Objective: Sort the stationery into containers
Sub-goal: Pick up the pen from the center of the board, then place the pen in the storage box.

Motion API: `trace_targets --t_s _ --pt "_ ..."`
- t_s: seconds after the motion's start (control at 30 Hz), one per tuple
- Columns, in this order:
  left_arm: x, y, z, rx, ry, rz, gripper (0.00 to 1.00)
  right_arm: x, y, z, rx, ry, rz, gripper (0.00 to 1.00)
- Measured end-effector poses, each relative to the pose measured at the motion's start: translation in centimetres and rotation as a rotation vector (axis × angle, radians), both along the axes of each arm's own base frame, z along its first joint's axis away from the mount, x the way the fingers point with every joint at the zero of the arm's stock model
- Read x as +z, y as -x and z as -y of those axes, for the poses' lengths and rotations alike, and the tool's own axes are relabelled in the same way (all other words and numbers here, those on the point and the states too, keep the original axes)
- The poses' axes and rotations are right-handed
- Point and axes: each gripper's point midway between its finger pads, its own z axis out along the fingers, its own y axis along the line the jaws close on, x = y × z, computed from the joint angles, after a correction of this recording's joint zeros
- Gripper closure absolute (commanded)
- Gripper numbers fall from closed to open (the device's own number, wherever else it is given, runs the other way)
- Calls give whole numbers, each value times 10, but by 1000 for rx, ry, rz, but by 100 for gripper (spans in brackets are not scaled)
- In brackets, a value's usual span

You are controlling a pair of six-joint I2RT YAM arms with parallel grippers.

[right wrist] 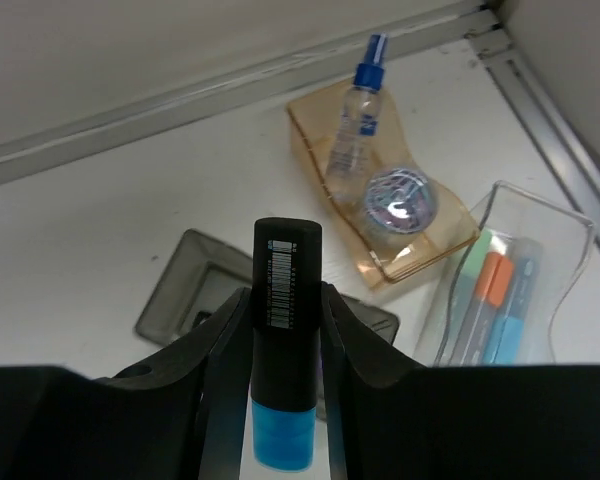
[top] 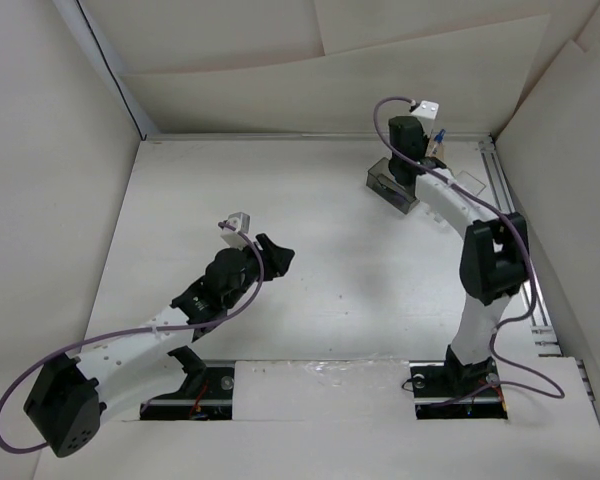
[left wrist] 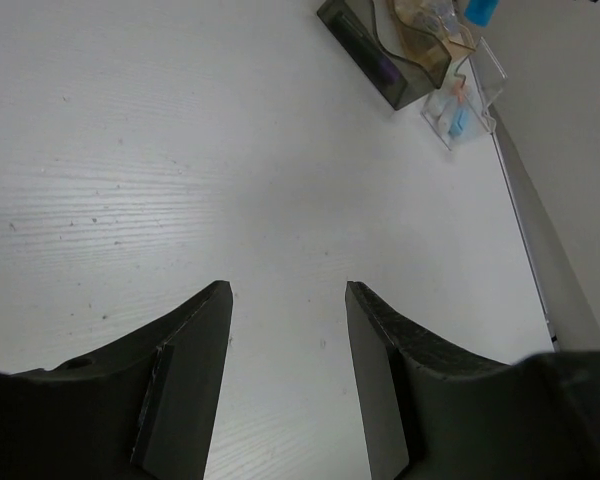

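Observation:
My right gripper (right wrist: 285, 296) is shut on a black marker (right wrist: 287, 262) with a blue cap, held just above the smoky dark grey bin (right wrist: 185, 290). The tan-amber bin (right wrist: 450, 238) holds a clear blue-topped bottle (right wrist: 355, 120) and a small round clear roll (right wrist: 400, 200). The clear bin (right wrist: 570, 235) holds orange and light-blue markers (right wrist: 490, 295). In the top view the right gripper (top: 406, 178) is over the grey bin (top: 383, 183) at the back right. My left gripper (top: 272, 255) is open and empty over bare table (left wrist: 288, 290). The three bins (left wrist: 380, 70) lie far ahead of it.
A metal rail (top: 502, 185) runs along the table's right edge beside the clear bin (top: 468, 181). White walls enclose the table at the back and both sides. The right arm's purple cable (top: 380, 120) loops above the bins.

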Motion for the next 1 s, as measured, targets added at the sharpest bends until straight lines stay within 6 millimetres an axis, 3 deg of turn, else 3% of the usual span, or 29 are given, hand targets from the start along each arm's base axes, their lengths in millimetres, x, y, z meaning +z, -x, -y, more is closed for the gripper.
trace_targets --t_s 0.1,0.17,0.27,0.33,0.63,1.0 --pt "1 0 1 -2 3 3 54 -20 -19 17 -76 77 -19 94" --pt "0 0 1 -4 3 2 54 -44 -27 24 -109 127 -60 94" --pt "-5 1 0 -4 -2 -4 54 -82 -27 35 -143 192 -140 94" --pt "-7 1 0 -4 -8 -10 54 -96 -27 40 -154 218 -171 94" --pt "-13 1 2 -11 -18 -25 54 -88 -27 51 -211 233 -136 93" --pt "-17 2 2 -15 -19 -28 54 -103 -13 54 -216 252 -165 64"
